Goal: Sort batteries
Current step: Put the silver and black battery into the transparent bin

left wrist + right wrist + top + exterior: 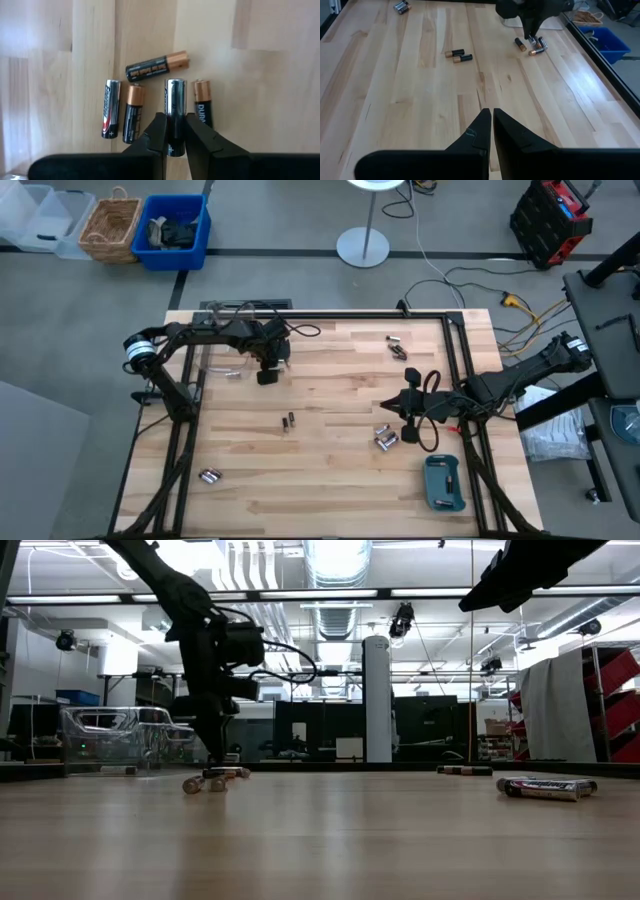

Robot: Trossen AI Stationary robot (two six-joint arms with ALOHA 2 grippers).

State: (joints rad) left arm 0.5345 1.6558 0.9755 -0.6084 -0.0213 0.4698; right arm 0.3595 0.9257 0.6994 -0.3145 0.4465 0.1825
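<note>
Pinching one battery [175, 112] at the table's [330, 470] ten o'clock, the left hand [173, 134]; right hand [491, 131] pressed together at three

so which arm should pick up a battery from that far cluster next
Left. Its hand is already down around the silver battery in that cluster, while the right hand hovers shut over bare table, well away.

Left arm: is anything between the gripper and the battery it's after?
Nothing visible. The left gripper has its fingers on both sides of the silver battery; coppery-topped batteries lie close beside it, outside the fingers.
</note>
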